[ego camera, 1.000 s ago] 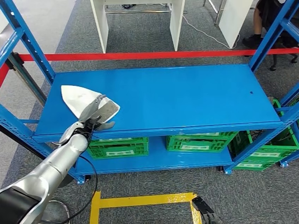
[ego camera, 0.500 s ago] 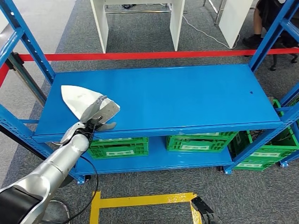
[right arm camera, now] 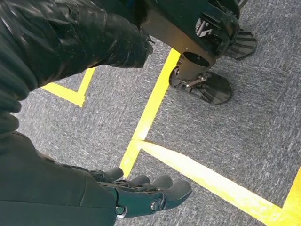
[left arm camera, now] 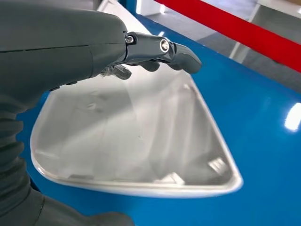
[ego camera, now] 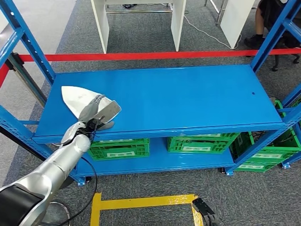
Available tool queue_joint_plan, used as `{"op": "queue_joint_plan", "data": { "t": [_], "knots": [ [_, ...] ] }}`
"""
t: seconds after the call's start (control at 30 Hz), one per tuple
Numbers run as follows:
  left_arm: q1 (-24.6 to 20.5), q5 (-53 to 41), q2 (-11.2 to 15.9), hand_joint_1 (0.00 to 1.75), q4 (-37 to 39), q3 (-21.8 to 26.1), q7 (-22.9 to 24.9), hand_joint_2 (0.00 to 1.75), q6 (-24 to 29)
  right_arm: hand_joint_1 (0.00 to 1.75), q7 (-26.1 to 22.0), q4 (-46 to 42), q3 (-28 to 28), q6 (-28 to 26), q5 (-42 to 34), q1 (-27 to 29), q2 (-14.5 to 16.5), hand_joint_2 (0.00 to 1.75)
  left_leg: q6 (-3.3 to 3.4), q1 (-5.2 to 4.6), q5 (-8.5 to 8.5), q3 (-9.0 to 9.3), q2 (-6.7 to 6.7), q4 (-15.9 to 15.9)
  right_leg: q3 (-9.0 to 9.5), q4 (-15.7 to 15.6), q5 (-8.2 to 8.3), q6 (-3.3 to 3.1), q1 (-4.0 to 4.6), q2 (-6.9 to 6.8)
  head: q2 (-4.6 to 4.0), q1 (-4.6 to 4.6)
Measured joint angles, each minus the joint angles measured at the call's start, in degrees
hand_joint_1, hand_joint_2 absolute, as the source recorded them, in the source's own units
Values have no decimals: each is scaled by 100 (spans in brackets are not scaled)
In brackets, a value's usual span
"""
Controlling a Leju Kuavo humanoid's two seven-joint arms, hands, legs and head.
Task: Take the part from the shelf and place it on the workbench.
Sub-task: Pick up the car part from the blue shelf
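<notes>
I reach with my left hand [ego camera: 93,114] to the part [ego camera: 80,100], a pale hollow piece with rounded corners, which lies on the left side of the blue shelf [ego camera: 184,99] near its front edge. My fingers [left arm camera: 161,47] are stretched over the top of the part and my thumb is under its near edge, so I judge that the hand is closing around this edge, but I cannot tell if the grip is already firm. I take it from the front because the piece is hollow with a raised rim. My right hand [right arm camera: 149,190] hangs down over the grey floor with yellow lines, fingers apart, holding nothing. Under the shelf stand green crates [ego camera: 120,148]; what is inside them I cannot see.
</notes>
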Motion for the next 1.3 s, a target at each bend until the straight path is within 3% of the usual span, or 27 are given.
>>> {"op": "queue_joint_plan", "data": {
  "t": [0.57,0.67,0.73,0.87,0.93,1.0,1.07,1.3],
  "knots": [
    [-72,-306,-9,0,499,125,368,175,192,0,29,0,151,15,-43,-44,0,175,0,0,0,0,0,0,0,1,0,0,0,0,0,1],
    [-83,-305,-7,10,550,128,386,175,174,0,34,0,181,16,-43,-46,0,175,0,0,0,0,0,0,0,1,0,0,0,0,0,1],
    [-95,-308,-6,23,581,136,401,175,160,0,37,0,190,19,-45,-47,0,175,0,0,0,0,0,0,1,1,0,0,0,0,0,0],
    [-108,-337,-4,66,643,169,433,175,155,0,38,0,196,24,-69,-50,0,175,0,0,0,0,0,0,1,1,0,0,0,0,0,0],
    [-108,-366,-2,98,670,194,442,175,155,0,38,0,200,25,-79,-50,0,175,0,0,0,0,0,0,1,1,0,0,0,0,0,0],
    [-108,-392,0,148,690,225,447,175,155,0,38,0,206,27,-84,-50,0,175,0,0,0,0,0,0,1,1,0,0,0,0,0,0],
    [-111,-420,0,174,704,250,448,175,155,0,38,0,219,30,-93,-50,0,175,0,0,0,0,0,0,1,1,0,0,0,0,0,-1],
    [-199,-503,1,175,711,274,448,175,166,0,38,0,243,31,-122,-54,0,175,0,0,0,5,-1,0,6,1,0,0,0,-3,0,0]
  ]
}}
